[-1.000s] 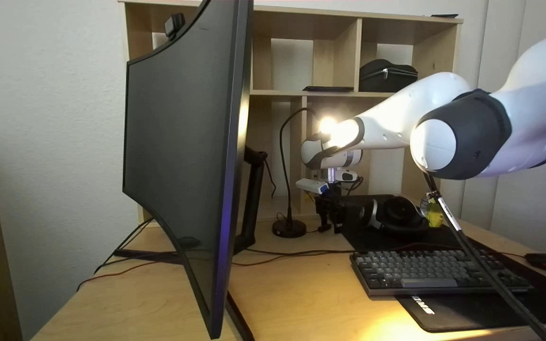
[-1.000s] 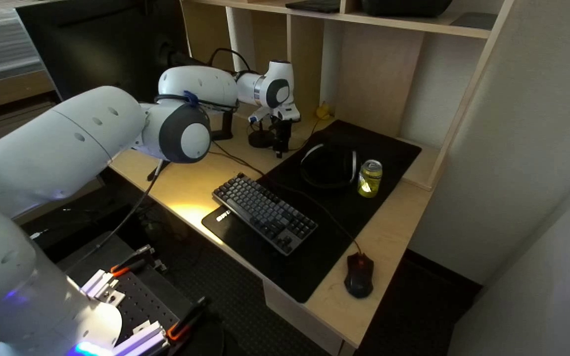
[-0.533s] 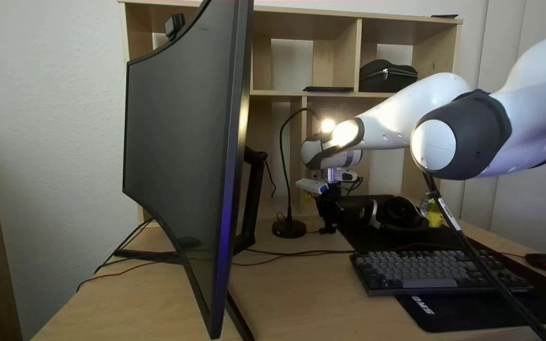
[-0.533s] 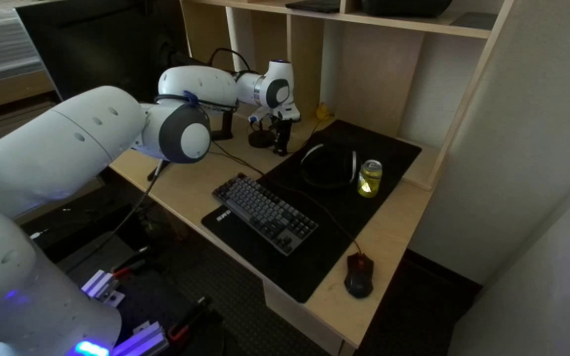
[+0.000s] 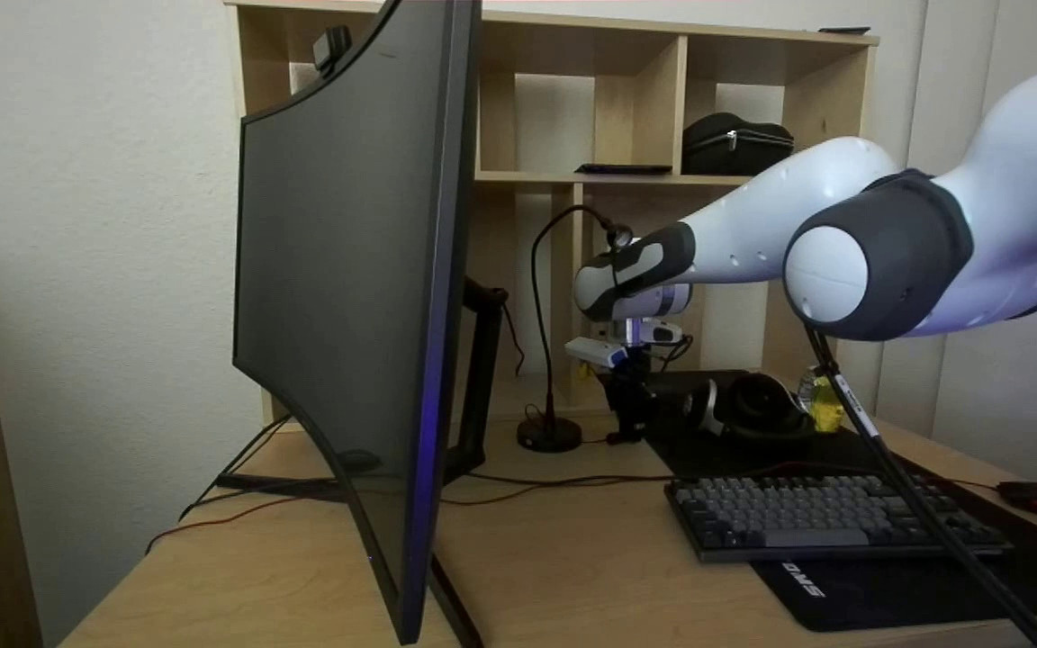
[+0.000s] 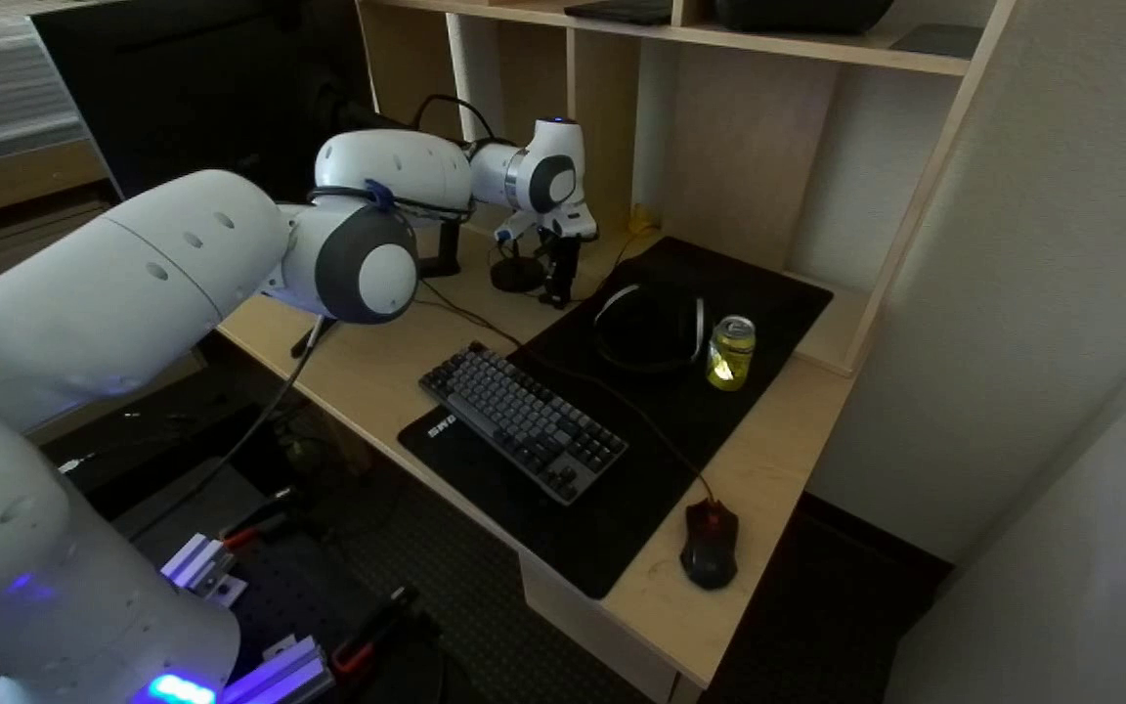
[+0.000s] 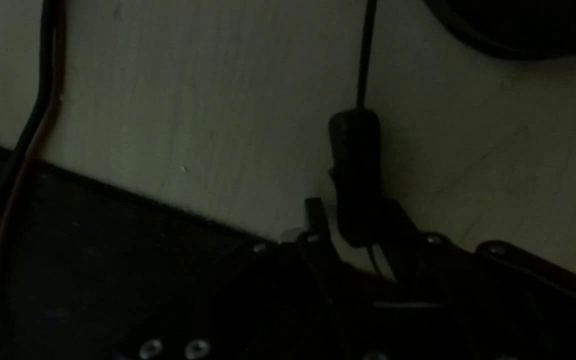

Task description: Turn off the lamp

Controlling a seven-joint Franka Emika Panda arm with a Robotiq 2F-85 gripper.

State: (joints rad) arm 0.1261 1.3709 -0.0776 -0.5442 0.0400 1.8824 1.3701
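Observation:
The lamp (image 5: 550, 434), black with a thin arched neck, stands beside the monitor, and its head (image 5: 619, 237) is dark. That head hangs close to my arm's wrist in the picture. My gripper (image 7: 353, 205) points down at the desk beside the lamp's base (image 6: 516, 274). In the wrist view, a small black cord switch (image 7: 357, 150) lies between my fingers. A narrow gap shows between the left finger (image 7: 314, 215) and the switch; the right finger overlaps its other side in the picture, contact unclear. A rounded black edge (image 7: 528, 30), apparently the lamp's base, shows at upper right.
The big curved monitor (image 5: 347, 270) stands on the lamp's other side. Headphones (image 6: 651, 328), a yellow can (image 6: 730, 354) and a keyboard (image 6: 524, 420) sit on or by the black desk mat. Cables (image 7: 43, 110) cross the desk. A shelf unit (image 5: 680, 108) rises behind.
The lamp's head was glowing and has gone dark, with the light patch on the desk gone. My gripper's fingers came together around the switch. The arm has barely moved.

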